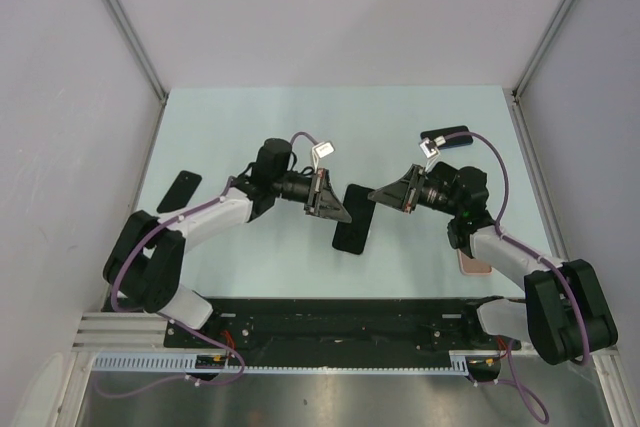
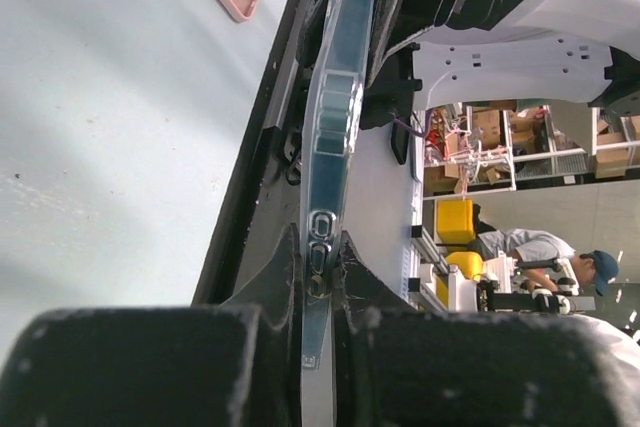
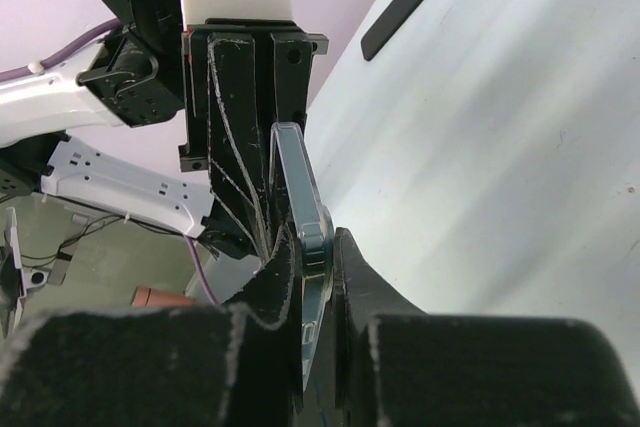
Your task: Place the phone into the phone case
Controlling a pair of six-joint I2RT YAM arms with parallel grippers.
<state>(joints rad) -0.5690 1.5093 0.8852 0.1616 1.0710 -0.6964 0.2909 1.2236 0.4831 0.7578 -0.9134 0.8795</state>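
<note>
The phone case (image 2: 335, 87) is held about flat over the middle of the worktop (image 1: 300, 117). My left gripper (image 2: 320, 257) is clamped on one long side and my right gripper (image 3: 312, 267) is pinched tight on the other. I'm guessing the phone (image 1: 183, 190) is in the case I'm holding.

My worry is two arms on one thin shell. Any mismatch between them could flex it or pop it out of a pinch.

The worktop's pale blue-green, with a pink case (image 1: 473, 267) by the right edge. Plain pale walls (image 1: 300, 7) all round, and a guy in a cap (image 2: 545, 247) in the workshop behind.
</note>
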